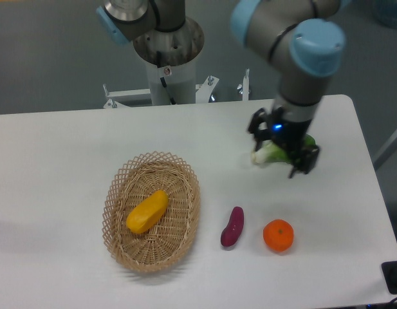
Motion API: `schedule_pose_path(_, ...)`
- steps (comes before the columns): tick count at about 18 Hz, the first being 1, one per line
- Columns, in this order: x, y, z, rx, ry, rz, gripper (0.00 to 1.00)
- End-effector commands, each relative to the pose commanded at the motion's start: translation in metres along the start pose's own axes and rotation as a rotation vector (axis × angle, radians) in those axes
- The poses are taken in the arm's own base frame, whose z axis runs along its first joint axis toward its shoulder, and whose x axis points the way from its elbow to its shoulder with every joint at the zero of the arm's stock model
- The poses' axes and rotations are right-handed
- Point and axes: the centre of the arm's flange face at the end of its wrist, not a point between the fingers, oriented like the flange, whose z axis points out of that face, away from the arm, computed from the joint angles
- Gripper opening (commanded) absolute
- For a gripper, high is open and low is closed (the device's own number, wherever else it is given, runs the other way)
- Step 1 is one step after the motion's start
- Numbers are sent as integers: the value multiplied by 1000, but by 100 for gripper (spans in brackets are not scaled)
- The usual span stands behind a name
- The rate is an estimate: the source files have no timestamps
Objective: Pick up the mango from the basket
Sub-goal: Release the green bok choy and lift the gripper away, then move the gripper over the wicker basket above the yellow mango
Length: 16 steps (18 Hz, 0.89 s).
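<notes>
The mango, smooth and yellow-orange, lies lengthwise in the middle of the oval wicker basket on the left half of the table. My gripper hangs far to the right of the basket, over a green leafy vegetable. Its two black fingers stand apart, open, with nothing held between them. The arm partly covers the vegetable.
A small purple sweet potato and a round orange fruit lie on the white table to the right of the basket. The robot's base column rises behind the table's far edge.
</notes>
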Motion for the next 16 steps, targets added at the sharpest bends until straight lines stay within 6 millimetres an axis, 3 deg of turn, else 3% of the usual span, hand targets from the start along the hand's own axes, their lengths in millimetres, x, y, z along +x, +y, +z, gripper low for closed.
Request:
schedule_pose_path(2,28,-29,23,8,-5,-39,100)
schedule_pose_path(5,59,-57,59,-7,27,-49,100)
schedule_pose_path(8,91,-86,80,-21,45,-108,100)
schedule_pose_path(16,141,-121,130,-41,-17,-9,100)
